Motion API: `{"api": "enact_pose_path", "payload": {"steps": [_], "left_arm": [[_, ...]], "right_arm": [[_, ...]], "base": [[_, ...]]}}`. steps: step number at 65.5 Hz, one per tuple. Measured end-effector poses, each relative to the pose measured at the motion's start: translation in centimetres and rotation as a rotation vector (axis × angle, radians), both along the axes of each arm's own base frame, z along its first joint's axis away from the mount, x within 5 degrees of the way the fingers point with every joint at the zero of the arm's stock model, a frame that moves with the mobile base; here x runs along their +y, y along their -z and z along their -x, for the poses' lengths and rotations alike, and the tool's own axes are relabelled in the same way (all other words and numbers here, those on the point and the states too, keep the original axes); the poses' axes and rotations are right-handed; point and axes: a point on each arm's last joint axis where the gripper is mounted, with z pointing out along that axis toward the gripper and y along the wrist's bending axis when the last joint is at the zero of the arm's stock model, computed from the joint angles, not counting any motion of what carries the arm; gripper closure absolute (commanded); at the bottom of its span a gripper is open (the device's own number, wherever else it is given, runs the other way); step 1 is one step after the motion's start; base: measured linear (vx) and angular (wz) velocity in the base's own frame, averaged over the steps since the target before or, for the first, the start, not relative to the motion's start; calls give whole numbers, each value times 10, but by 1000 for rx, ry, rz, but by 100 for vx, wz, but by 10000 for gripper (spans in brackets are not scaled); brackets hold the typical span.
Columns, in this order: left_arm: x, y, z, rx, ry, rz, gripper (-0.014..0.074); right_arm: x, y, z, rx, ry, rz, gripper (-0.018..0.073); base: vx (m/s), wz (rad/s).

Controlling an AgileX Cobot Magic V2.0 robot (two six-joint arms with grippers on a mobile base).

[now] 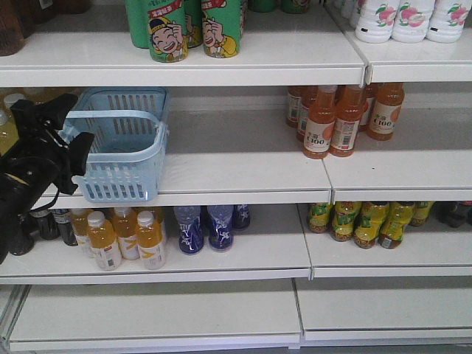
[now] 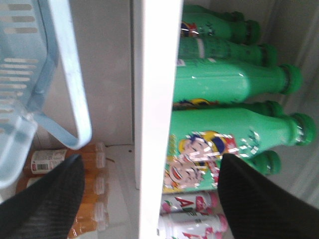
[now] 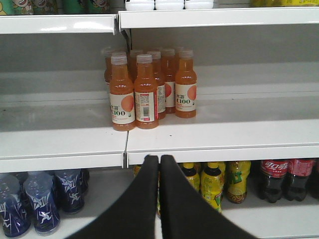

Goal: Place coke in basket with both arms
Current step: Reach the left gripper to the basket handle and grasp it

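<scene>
The light blue basket stands on the left end of the middle shelf, and its rim and loop handle show in the left wrist view. My left arm hovers just left of the basket. My left gripper is open wide and empty, with the shelf's white edge between its fingers. My right gripper is shut and empty in front of the middle shelf's edge. Coke bottles with red labels stand on the lower shelf, to the right of and below the right gripper. They show dark at the far right in the front view.
Orange juice bottles stand on the middle shelf. Yellow-green bottles stand beside the coke, and blue bottles to their left. Green bottles fill the top shelf. Orange bottles stand under the basket.
</scene>
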Motion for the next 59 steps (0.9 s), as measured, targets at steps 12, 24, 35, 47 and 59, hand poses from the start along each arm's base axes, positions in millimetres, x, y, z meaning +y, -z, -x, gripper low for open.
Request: {"api": "enact_pose_path", "payload": {"steps": [12,24,35,47,59], "left_arm": [[-1,12,-30,14,-3,-4,57],[0,20,-49,45,-15,-12,57],[1,22,-62,65,-31,-13,57],[1,26,-77,80,-44,-15,58],[1,28,-89,77,-51,-13,71]], "right_arm": [[0,0,0,0,0,0,564],[0,0,0,0,0,0,564],[0,0,0,0,0,0,564],[0,0,0,0,0,0,564],[0,0,0,0,0,0,564]], "base": [[0,0],[0,0],[0,0],[0,0],[0,0]]}}
